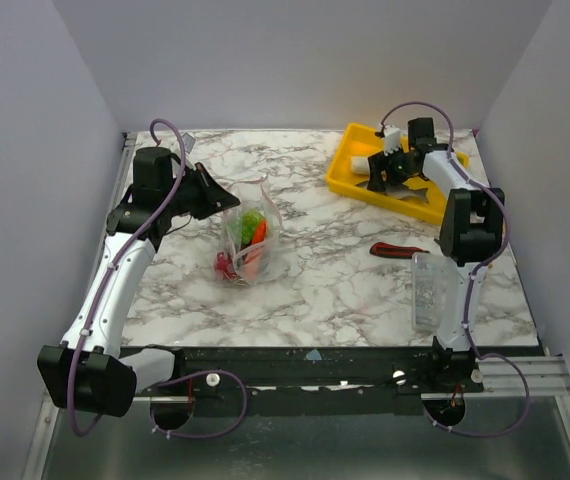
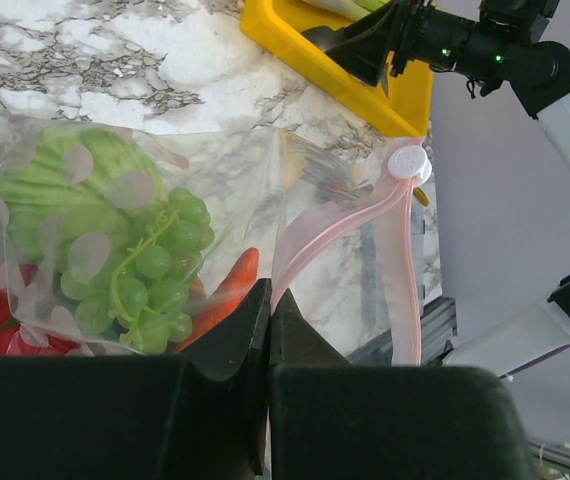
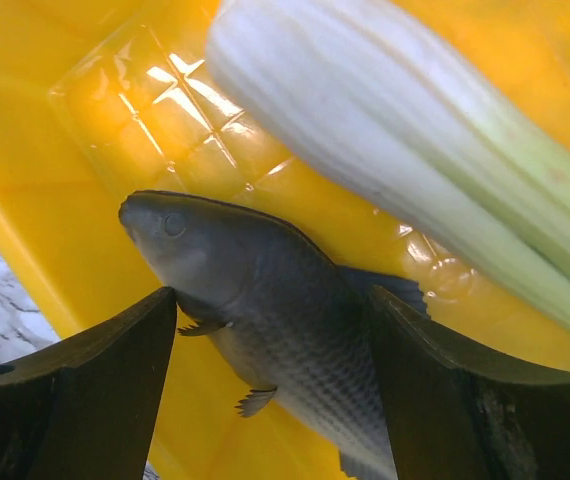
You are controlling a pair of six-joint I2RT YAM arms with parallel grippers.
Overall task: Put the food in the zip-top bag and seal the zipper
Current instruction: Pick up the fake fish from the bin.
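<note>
Fish (image 3: 265, 320) is sitting inside my open right gripper (image 3: 270, 345); I'm planning to clamp squarely across its body while the left gripper (image 2: 269, 300) is pinching the bag (image 2: 235, 180) rim.

Left arm (image 1: 115, 290) and right arm (image 1: 457, 300): white link shells, black joint housings, a purple cable (image 1: 170, 128) looping along each. The left gripper (image 2: 268, 300) has matte black fingers (image 2: 115, 420); green LEDs (image 2: 445, 51) dot the right wrist.
</note>
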